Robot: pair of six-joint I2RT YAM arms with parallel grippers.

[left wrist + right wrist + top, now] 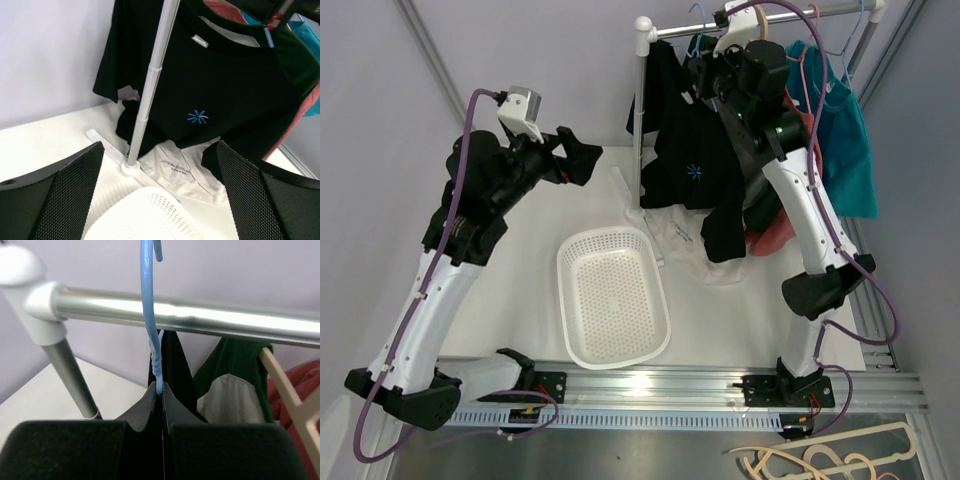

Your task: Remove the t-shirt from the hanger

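I have the right gripper point(161, 390) clamped shut on the neck of the blue hanger point(150, 325), just under the rail point(210, 317) across the top of the wrist view. The black t-shirt point(692, 160) hangs from that hanger, upper right of the overhead frame. My left gripper point(582, 160) is wide open and holds nothing, left of centre.

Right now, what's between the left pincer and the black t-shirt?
The rack's upright pole stands in front of the black t-shirt, straight ahead of the open left pincer. The left wrist view shows it best.
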